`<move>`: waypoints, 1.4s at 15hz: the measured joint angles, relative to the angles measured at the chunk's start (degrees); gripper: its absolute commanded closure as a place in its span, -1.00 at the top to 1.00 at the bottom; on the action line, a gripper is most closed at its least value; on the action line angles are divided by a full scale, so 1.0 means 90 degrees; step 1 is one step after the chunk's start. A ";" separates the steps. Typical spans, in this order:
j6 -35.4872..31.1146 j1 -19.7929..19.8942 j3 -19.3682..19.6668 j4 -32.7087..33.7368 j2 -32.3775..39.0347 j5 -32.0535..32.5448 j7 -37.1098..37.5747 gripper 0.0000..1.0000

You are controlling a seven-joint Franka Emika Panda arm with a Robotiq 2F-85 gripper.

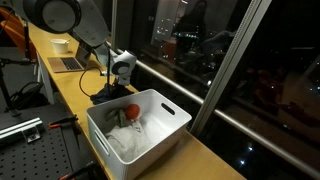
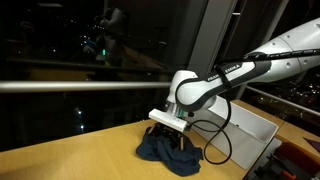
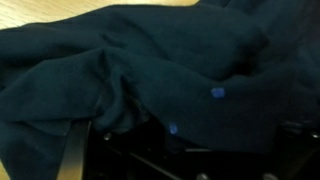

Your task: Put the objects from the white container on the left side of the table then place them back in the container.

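A dark blue cloth [image 2: 160,153] lies crumpled on the wooden table [image 2: 70,160] and fills the wrist view [image 3: 150,60]. My gripper [image 2: 172,137] is pressed down onto it, with its fingers spread apart at either side of the cloth [image 3: 185,140]. In an exterior view the cloth [image 1: 104,96] shows as a dark heap beyond the white container [image 1: 170,125]. The container holds a red object [image 1: 131,111], a grey-green item [image 1: 117,118] and a white cloth [image 1: 135,147].
A window rail and dark glass [image 2: 80,85] run along the table's far edge. A laptop [image 1: 68,63] and a white bowl-like item [image 1: 61,44] sit further down the table. The container's wall [image 2: 255,135] stands close beside my arm.
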State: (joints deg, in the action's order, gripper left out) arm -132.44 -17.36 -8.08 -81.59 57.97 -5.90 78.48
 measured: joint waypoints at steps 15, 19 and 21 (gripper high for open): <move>-0.0014 0.0079 0.0860 -0.2172 -0.2901 0.0029 0.0161 -0.91; 0.0007 0.0110 0.1196 -0.3067 -0.4239 0.0581 0.0651 -0.91; 0.0112 0.0237 0.1268 -0.3416 -0.4893 0.0930 0.0916 -0.91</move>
State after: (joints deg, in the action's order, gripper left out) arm -131.43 -15.23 3.33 -112.33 13.93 2.47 86.72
